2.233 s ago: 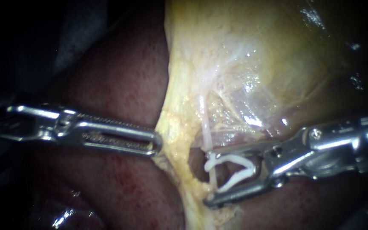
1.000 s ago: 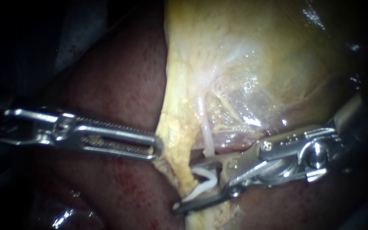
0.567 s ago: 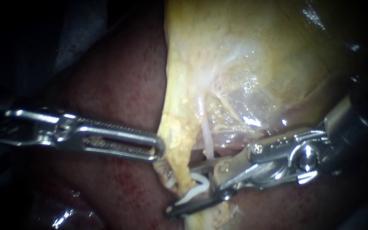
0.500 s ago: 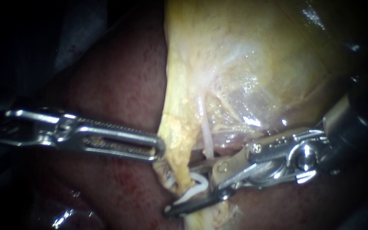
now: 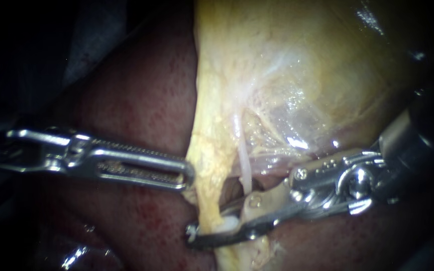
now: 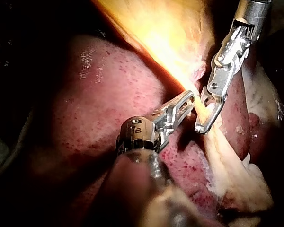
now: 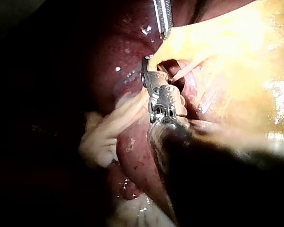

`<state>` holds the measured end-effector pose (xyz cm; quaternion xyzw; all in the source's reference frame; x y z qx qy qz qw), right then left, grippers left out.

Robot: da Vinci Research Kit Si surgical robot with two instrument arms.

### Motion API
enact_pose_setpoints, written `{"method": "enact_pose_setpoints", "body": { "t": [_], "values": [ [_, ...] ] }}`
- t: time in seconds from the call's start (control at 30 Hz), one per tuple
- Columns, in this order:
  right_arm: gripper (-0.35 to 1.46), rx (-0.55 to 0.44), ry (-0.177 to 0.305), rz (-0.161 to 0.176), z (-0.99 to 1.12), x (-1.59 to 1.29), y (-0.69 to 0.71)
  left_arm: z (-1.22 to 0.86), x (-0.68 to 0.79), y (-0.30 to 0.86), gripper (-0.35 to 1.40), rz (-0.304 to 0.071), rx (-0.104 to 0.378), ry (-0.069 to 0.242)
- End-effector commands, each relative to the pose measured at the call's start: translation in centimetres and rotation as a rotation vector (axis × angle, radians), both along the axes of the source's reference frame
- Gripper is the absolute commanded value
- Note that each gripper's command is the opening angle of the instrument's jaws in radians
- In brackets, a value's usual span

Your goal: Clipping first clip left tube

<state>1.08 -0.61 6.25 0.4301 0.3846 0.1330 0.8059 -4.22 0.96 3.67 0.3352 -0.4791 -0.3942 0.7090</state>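
Glistening speckled liver lies beneath the right instrument and gallbladder.

The left instrument is laid in level from the left. Its slotted jaws are pressed together on the tissue edge at their tip. The right instrument is brought in from the right and bent at its wrist toward the near left. Its jaws are drawn nearly together on the white clip held between them.

The dark-red speckled liver carries the pale yellow gallbladder, which lies directly on it; the underlying surface is apparently in darkness.
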Motion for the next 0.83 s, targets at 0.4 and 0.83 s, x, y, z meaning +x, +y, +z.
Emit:
{"method": "enact_pose_setpoints", "body": {
  "t": [0.4,0.83],
  "values": [
    [-0.35,0.007,-0.004,0.002,0.00,-0.01,0.00,0.00,0.00,0.00,-0.35,0.000,0.000,0.000],
    [-0.35,0.007,-0.003,0.000,-0.02,0.00,-0.02,0.01,-0.01,0.00,-0.35,-0.001,0.000,0.001]
  ]
}}
